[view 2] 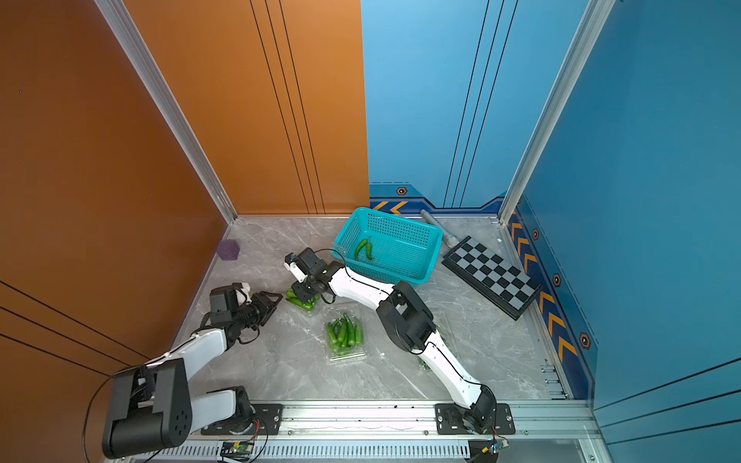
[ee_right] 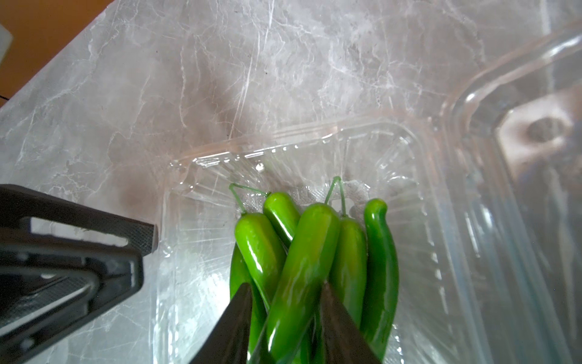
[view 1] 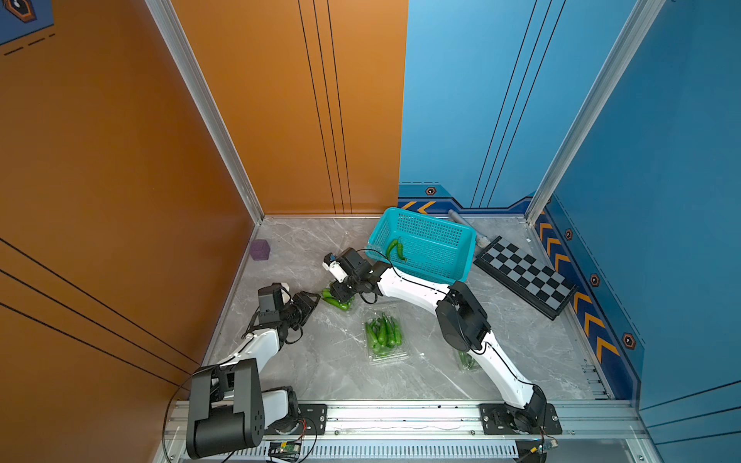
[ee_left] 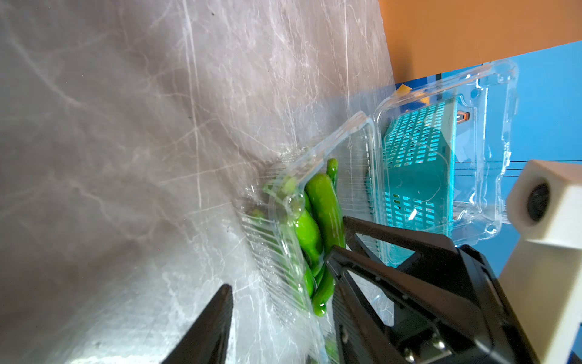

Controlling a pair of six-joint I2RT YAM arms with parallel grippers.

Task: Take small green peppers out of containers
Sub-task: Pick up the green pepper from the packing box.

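On the grey marble table (view 1: 320, 377) a teal perforated basket (view 1: 433, 228) stands far in the middle, with two small green peppers (view 1: 395, 249) inside. Three clear clamshell trays (view 1: 387, 358) lie nearer, all with peppers in them. Over the left tray (ee_right: 283, 148), whose lid is open, the right gripper (ee_right: 285, 285) has one pepper (ee_right: 302, 252) between its jaws. Whether they press it, I cannot tell. The left gripper (view 1: 312, 301) is at this tray's left edge, jaws apart.
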